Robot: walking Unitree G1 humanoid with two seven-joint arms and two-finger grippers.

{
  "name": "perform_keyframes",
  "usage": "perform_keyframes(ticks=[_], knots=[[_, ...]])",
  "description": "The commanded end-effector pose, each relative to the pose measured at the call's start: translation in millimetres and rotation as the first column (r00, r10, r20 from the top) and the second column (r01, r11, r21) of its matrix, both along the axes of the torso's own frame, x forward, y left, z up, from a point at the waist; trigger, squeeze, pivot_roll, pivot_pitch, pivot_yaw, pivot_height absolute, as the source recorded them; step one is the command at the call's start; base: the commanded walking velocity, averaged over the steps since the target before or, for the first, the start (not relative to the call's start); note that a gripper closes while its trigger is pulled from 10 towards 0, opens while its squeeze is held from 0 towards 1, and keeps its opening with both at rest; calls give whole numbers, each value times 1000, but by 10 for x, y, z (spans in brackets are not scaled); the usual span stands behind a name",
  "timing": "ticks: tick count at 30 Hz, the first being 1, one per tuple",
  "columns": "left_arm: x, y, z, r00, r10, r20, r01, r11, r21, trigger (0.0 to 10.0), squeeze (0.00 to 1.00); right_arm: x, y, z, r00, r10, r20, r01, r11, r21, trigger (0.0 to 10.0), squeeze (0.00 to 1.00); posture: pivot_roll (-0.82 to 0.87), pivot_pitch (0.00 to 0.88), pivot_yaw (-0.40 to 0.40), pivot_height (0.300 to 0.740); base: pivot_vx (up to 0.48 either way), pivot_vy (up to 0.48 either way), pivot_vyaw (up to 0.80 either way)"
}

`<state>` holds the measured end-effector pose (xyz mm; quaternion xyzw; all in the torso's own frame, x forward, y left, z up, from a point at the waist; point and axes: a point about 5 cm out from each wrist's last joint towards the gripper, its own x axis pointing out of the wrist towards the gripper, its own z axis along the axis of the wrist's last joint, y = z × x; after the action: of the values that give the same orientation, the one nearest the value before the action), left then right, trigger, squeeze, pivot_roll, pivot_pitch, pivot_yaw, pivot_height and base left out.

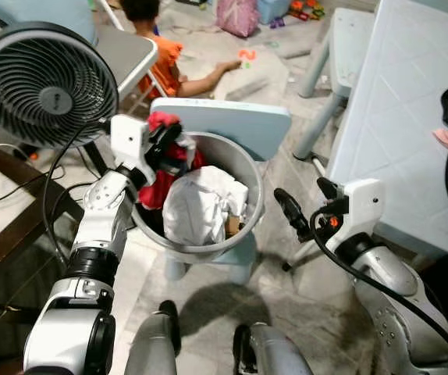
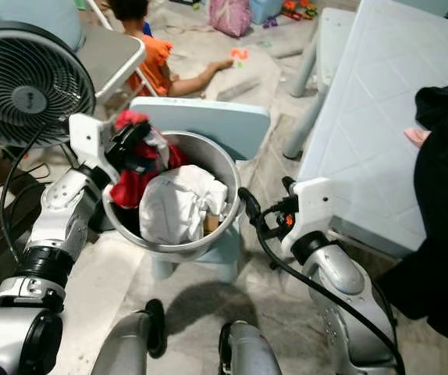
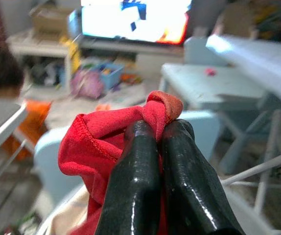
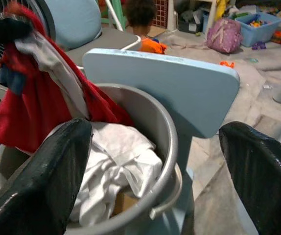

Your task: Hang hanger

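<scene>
Left gripper (image 1: 164, 148) pinches a soft red garment (image 3: 112, 142) above the round grey laundry bucket (image 1: 240, 168)

You have the cloth's bunched edge clamped between pressed-together fingers, the rest draping into the bucket beside a crumpled white cloth (image 1: 200, 205). Right gripper (image 1: 286, 209) waits spread wide, just beside the bucket on the pale blue chair (image 1: 232, 121). No hanger is visible yet. Expect light, limp, slippery fabric; take hold at a hem or collar, I judge

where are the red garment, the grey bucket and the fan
red garment (image 3: 106, 137), left wrist view, fold pinched above the left gripper's fingers
grey bucket (image 1: 249, 168), left eye view, bare rim on the right side
fan (image 1: 44, 86), left eye view, centre of the grille
</scene>
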<state>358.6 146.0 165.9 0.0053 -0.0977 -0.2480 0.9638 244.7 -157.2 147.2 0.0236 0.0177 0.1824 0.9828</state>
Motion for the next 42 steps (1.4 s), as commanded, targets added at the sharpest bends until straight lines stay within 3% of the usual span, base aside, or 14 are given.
perform_keyframes(ticks=[1, 5, 9, 11, 12, 18, 23, 24, 33, 34, 35, 36, 37, 42], knots=[[-19, -39, 119, 998, -40, 42, 40, 999, 9, 0, 0, 11, -31, -34, 1000, -30, -1, 30, 1000, -8, 10000, 0, -62, 162, -17, 740, 0, 0, 0], [16, -80, 479, 988, -59, 145, 63, 998, -22, 0, 0, 124, 17, -56, 998, -62, 22, 62, 998, 7, 10000, 0, -34, 145, -8, 740, 0, 0, 0], [-29, -201, 641, 978, -140, 156, 151, 987, -59, 0, 0, 175, 48, -65, 997, -70, 40, 69, 998, 12, 10000, 0, -24, 133, -1, 740, 0, 0, 0], [-107, -354, 735, 961, -240, 136, 260, 954, -151, 0, 0, 207, 64, -74, 996, -77, 53, 76, 997, 14, 10000, 0, -20, 128, 3, 740, 0, 0, 0], [-203, -512, 797, 925, -350, 146, 371, 914, -164, 0, 0, 222, 67, -76, 995, -84, 59, 83, 996, 15, 10000, 0, -19, 128, 4, 740, 0, 0, 0], [-360, -746, 810, 854, -503, 134, 518, 846, -127, 0, 0, 243, 76, -85, 993, -92, 68, 91, 996, 17, 10000, 0, -18, 126, 9, 740, 0, 0, 0], [-448, -782, 396, 835, -548, -50, 549, 836, 15, 0, 0, 246, 95, -96, 992, -94, 80, 93, 996, 17, 10000, 0, -22, 125, 14, 740, 0, 0, 0], [-387, -708, 170, 878, -456, -144, 468, 881, 67, 0, 0, 245, 92, -106, 992, -95, 80, 94, 995, 14, 10000, 0, -20, 128, 14, 740, 0, 0, 0], [-449, -490, -385, 900, -287, -328, 359, 915, 182, 0, 0, 245, 112, -123, 993, -80, 83, 80, 997, -2, 10000, 0, -20, 133, 3, 740, 0, 0, 0], [-454, -485, -408, 899, -278, -340, 353, 917, 185, 1098, 0, 244, 108, -123, 993, -80, 84, 80, 997, -3, 10000, 0, -20, 133, 1, 740, 0, 0, 0], [-532, -445, -576, 870, -272, -412, 397, 881, 256, 6941, 0, 248, 104, -128, 994, -78, 82, 79, 997, -8, 10000, 0, -21, 134, -1, 740, 0, 0, 0], [-576, -419, -670, 854, -267, -446, 424, 854, 302, 6941, 0, 251, 104, -130, 994, -76, 83, 77, 997, -11, 10000, 0, -21, 134, -1, 740, 0, 0, 0], [-602, -408, -708, 847, -268, -458, 438, 842, 316, 10000, 0, 252, 106, -129, 994, -73, 83, 75, 997, -12, 10000, 0, -22, 134, -2, 740, 0, 0, 0], [-652, -361, -783, 851, -245, -464, 439, 817, 374, 10000, 0, 255, 106, -128, 994, -67, 84, 69, 997, -20, 10000, 0, -22, 133, -5, 740, 0, 0, 0]])
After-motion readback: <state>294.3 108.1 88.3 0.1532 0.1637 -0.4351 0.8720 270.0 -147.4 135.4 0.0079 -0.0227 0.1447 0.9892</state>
